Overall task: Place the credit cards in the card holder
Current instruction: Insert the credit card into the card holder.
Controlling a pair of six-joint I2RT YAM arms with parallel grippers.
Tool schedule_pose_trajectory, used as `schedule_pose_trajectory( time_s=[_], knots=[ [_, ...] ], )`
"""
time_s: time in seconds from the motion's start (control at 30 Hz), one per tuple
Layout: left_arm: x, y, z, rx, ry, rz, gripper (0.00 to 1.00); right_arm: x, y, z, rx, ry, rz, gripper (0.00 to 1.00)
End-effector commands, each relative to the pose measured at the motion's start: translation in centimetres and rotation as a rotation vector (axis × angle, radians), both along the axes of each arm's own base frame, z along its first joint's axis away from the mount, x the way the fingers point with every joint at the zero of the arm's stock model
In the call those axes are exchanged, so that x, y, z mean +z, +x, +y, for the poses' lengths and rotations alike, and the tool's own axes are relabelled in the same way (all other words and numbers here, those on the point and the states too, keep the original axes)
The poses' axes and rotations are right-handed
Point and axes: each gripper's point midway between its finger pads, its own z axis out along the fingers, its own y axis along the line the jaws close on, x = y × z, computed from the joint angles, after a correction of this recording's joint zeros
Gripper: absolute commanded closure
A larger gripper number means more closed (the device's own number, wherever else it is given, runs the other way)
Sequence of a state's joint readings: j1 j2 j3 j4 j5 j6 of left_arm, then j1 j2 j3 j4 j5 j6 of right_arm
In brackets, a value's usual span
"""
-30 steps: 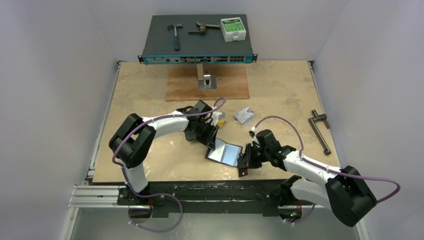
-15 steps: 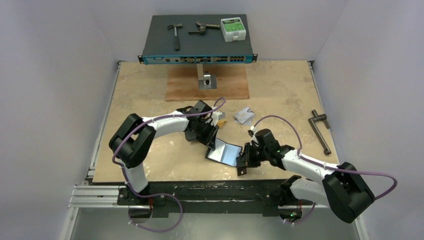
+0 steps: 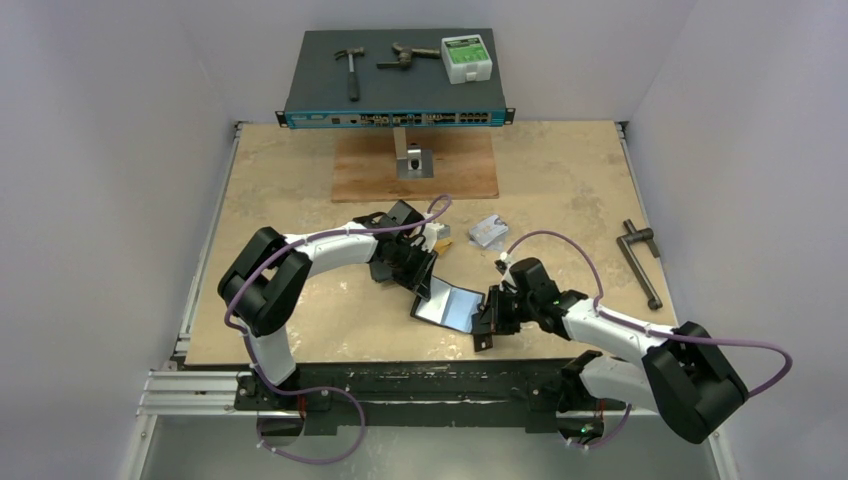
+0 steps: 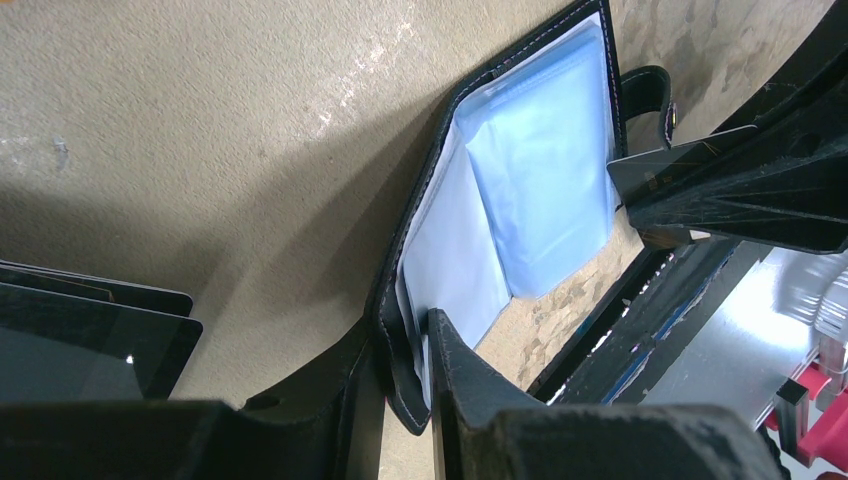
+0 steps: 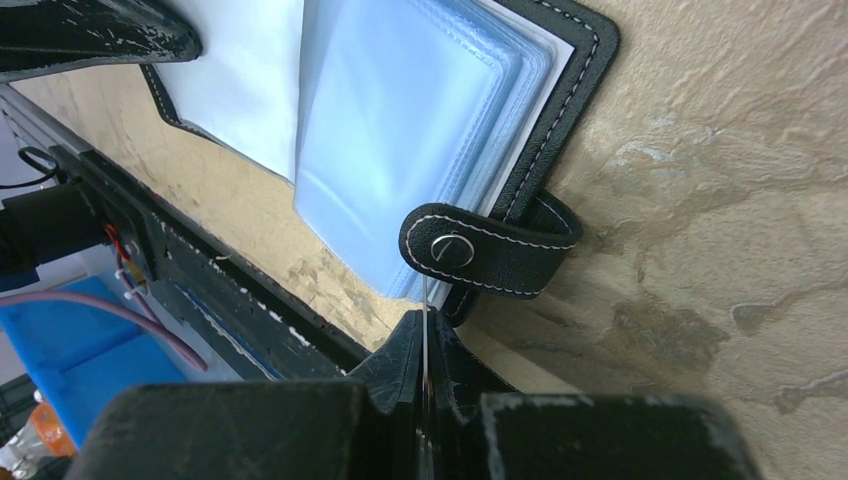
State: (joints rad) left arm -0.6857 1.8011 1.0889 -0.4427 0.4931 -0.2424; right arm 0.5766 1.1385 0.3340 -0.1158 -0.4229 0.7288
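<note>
Worktop [image 3: 300, 200], near edge: left gripper [image 4: 405, 360] pinches card holder [image 4: 540, 180]; right gripper [image 5: 425, 350] pinches credit card [image 4: 675, 160], which may snag snap tab [image 5: 490, 250]

Two slender arms, left arm [image 3: 325, 243] and right arm [image 3: 612, 335], same build. Glossy white shells along the links; bulky matt-black rounded housings at the shoulder and elbow joints, smaller black blocks at the wrists. Thin purple cable [image 3: 232, 300] looped loose outside the left arm; matching purple cable [image 3: 560, 238] on the right. Black metal base rail [image 3: 420, 385] under both. Left gripper [image 4: 405, 400]: black fingers, grainy matt surface, rounded tips. Right gripper [image 5: 425, 345]: same black plastic, flecked with pale scuffs along the edges; fine layered ridges across its flank in the left wrist view.
</note>
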Motion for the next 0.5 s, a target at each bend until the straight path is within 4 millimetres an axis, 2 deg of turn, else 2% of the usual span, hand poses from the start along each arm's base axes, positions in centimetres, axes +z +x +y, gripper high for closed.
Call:
schedule_pose_trajectory(
  time_s=[0.0, 0.47],
  knots=[
    [1.69, 1.23, -0.83, -0.011, -0.038, -0.059, 0.81, 0.35, 0.09, 0.52, 0.026, 0.033, -0.019, 1.00],
    [2.21, 1.25, -0.98, -0.014, -0.050, -0.064, 0.79, -0.08, 0.14, 1.10, 0.037, 0.052, 0.003, 1.00]
  ],
)
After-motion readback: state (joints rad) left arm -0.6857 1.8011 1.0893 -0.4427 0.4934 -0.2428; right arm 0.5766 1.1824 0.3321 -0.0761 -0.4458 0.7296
